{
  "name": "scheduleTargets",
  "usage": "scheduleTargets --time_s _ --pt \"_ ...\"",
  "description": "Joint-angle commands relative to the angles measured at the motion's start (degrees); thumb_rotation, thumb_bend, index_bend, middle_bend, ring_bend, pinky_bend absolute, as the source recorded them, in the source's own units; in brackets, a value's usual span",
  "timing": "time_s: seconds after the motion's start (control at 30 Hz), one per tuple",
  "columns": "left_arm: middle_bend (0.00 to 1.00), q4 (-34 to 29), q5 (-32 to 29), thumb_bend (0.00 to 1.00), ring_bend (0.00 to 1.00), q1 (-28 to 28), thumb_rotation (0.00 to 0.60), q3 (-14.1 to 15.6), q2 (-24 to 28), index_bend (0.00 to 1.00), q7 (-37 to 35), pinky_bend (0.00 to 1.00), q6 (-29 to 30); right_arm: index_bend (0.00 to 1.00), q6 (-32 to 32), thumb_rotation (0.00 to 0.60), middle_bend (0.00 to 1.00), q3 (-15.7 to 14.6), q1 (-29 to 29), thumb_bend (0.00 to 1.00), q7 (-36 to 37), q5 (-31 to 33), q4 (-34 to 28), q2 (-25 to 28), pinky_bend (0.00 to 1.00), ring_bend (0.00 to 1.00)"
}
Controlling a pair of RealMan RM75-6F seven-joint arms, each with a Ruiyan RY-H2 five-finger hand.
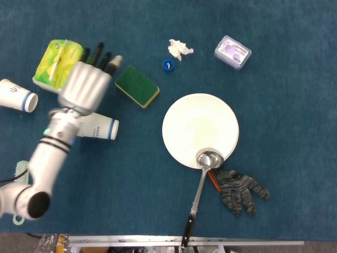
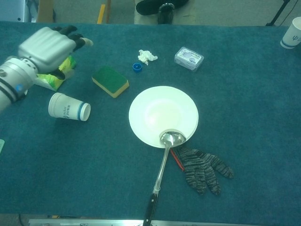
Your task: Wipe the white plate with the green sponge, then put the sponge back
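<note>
Lying flat on felt, rect. green sponge (image 1: pixel 137 86); left robot hand (image 1: pixel 84 88) released.

Ladle (image 1: pixel 201 182), glove (image 1: pixel 239 188), tipped cup (image 1: pixel 97 128)
</note>
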Motion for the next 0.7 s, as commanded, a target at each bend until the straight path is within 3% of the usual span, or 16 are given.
scheduleTargets --time_s 0.03,0.33,0.57,0.7 --pt "0.17 -4.66 2.54 0.33 0.05 5.26 0.600 0.91 6.10 0.16 -8.29 0.18 2.18 0.30 0.26 0.600 0.29 -0.05 -0.22 0.26 -0.33 0.11 -0.13 -0.14 0.32 0.20" --pt "0.19 -8.95 6.06 0.33 0.06 13.78 0.600 3.38 14.08 0.17 -21.24 0.18 5.99 0.30 1.99 0.600 0.29 0.16 -1.47 0.26 -2.80 1.26 -0.55 -1.02 0.32 0.20" --pt "0.19 -7.63 11.41 0.33 0.06 21.10 0.600 3.89 14.17 0.17 -29.60 0.18 13.79 0.30 3.09 0.600 0.29 0.09 -2.38 0.26 -3.30 1.44 -0.90 -1.50 0.32 0.20" --pt "0.19 -5.95 12.75 0.33 0.06 23.64 0.600 4.42 14.50 0.17 -30.58 0.18 15.38 0.30 3.39 0.600 0.29 0.00 -2.74 0.26 -3.04 1.38 -1.02 -1.46 0.32 0.20"
